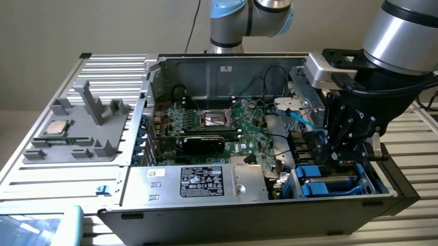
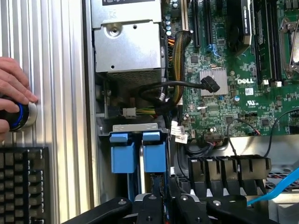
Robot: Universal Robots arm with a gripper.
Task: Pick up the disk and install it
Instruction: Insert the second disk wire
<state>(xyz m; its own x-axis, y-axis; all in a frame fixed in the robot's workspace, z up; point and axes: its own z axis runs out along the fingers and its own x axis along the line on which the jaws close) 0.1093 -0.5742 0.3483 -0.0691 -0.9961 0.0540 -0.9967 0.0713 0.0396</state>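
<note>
Blue-framed disk (image 1: pixel 329 180) sits down in the computer case (image 1: pixel 205 215); I see my jaws clamped on it.

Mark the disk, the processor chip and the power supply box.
disk (image 1: pixel 327 180): exterior view, blue bracket top.
processor chip (image 1: pixel 55 127): exterior view, centre of lid.
power supply box (image 1: pixel 202 181): exterior view, black label.
</note>
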